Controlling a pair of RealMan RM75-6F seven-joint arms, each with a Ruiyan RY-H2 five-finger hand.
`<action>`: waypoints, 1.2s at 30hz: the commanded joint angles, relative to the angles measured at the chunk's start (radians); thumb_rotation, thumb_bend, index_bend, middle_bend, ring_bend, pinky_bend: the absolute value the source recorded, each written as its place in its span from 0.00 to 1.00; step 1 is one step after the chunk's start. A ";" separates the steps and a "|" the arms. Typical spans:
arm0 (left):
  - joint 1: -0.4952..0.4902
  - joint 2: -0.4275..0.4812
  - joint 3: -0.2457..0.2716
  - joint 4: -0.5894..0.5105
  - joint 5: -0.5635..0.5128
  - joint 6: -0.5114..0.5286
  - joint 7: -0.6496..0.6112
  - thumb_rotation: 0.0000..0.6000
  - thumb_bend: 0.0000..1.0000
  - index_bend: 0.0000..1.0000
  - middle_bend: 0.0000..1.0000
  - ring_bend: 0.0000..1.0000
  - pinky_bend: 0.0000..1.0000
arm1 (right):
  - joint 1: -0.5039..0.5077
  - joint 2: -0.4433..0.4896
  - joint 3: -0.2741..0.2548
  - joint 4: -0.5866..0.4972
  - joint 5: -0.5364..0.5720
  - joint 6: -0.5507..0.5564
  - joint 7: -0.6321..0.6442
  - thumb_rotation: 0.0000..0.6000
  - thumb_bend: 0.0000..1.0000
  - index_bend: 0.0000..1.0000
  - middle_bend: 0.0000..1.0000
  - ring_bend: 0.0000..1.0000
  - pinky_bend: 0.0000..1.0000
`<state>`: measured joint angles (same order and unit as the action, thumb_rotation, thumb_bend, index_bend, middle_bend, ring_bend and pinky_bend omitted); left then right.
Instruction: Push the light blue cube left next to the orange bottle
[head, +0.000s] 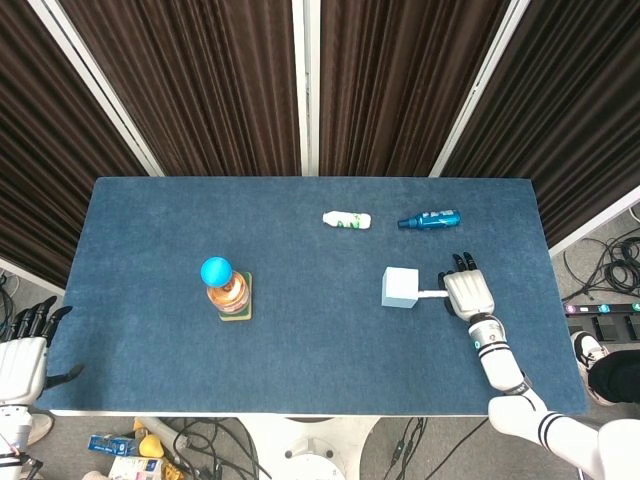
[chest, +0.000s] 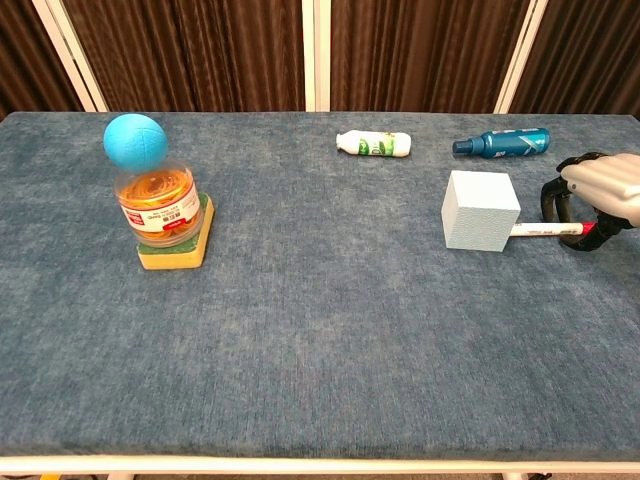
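Note:
The light blue cube (head: 400, 287) (chest: 480, 210) sits right of the table's centre. Far to its left the orange bottle (head: 227, 292) (chest: 158, 205) stands upright on a yellow-green sponge (chest: 178, 247), a blue ball (chest: 135, 141) on top. My right hand (head: 468, 294) (chest: 600, 190) is down at the table top just right of the cube, apart from it, its fingers closing around the red end of a white marker (chest: 545, 229). My left hand (head: 25, 352) hangs off the table at lower left, fingers spread and empty.
The marker (head: 432, 294) lies with one end against the cube's right face. A white bottle (head: 347, 219) (chest: 375, 144) and a teal bottle (head: 429, 219) (chest: 502, 143) lie on their sides at the back. Blue cloth (chest: 320, 330) covers the table between cube and orange bottle.

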<state>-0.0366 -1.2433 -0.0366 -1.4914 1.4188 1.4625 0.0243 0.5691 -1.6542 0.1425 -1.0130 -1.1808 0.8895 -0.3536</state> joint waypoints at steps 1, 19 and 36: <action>0.001 -0.001 0.001 0.002 -0.001 -0.001 -0.001 1.00 0.15 0.22 0.16 0.10 0.10 | 0.001 -0.004 -0.002 0.005 -0.002 0.002 0.001 1.00 0.28 0.46 0.47 0.07 0.02; 0.005 -0.007 -0.001 0.019 0.000 0.003 -0.018 1.00 0.15 0.22 0.16 0.10 0.10 | 0.002 -0.022 -0.004 0.030 -0.019 0.029 0.016 1.00 0.40 0.62 0.58 0.17 0.08; 0.000 -0.005 -0.002 0.012 0.007 0.002 -0.008 1.00 0.15 0.22 0.16 0.10 0.10 | 0.008 0.104 -0.006 -0.079 -0.020 0.008 0.000 1.00 0.48 0.75 0.65 0.24 0.13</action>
<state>-0.0364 -1.2485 -0.0386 -1.4797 1.4259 1.4648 0.0160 0.5718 -1.5470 0.1345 -1.0913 -1.2045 0.9035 -0.3475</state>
